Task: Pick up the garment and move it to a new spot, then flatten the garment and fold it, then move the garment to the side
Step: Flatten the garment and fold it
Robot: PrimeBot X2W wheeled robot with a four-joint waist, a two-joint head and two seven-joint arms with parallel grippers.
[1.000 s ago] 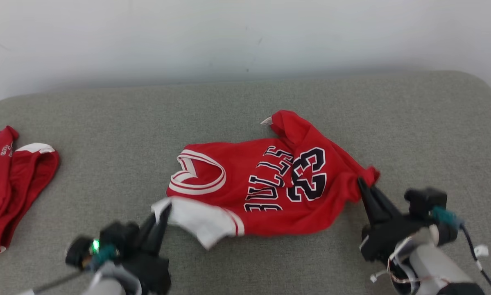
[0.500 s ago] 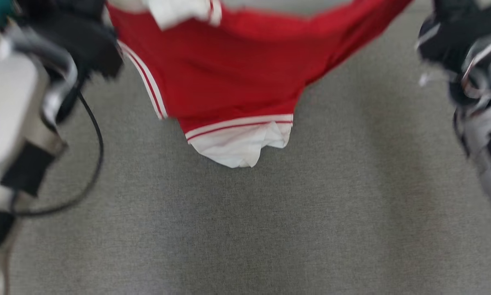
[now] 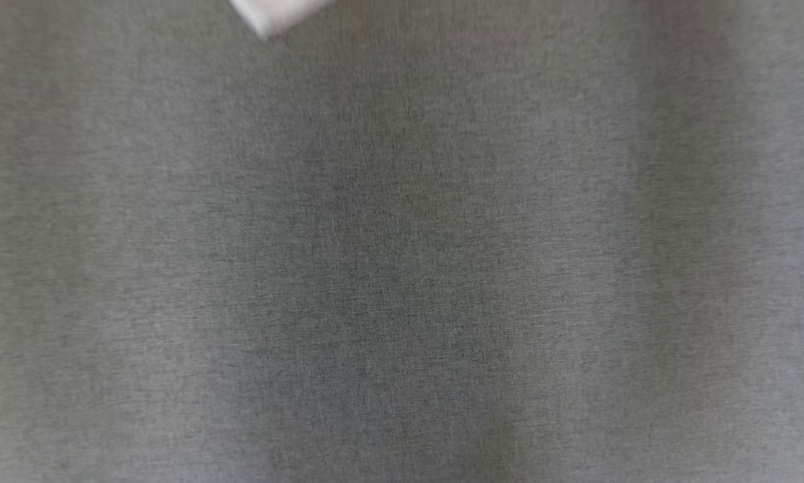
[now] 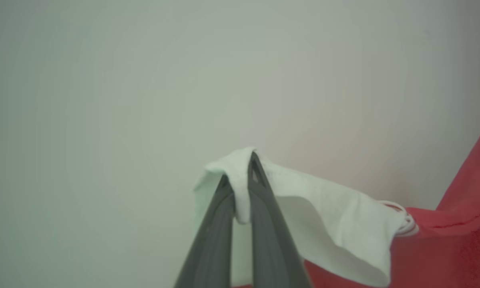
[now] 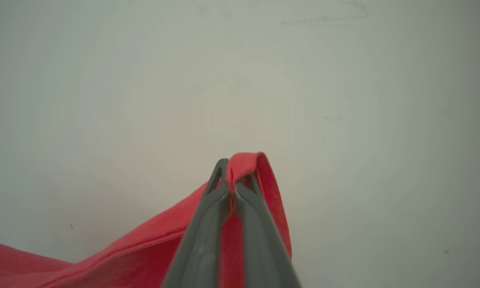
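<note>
Garment (image 4: 336,232) is held up before a pale wall (image 4: 103,80): your L gripper (image 4: 240,170) pinches its white edge, R gripper (image 5: 236,176) clamps red fabric. Head cam's blurred; a white corner (image 3: 271,13) is cut off at top, above grey cushion (image 3: 402,268).

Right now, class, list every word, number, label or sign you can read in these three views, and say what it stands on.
None can be read.
The garment: the white and red parts in view, pinched by the left gripper and right gripper, carry no print.
The wall: faint smudges, too blurred to read.
The grey surface: blank.
</note>
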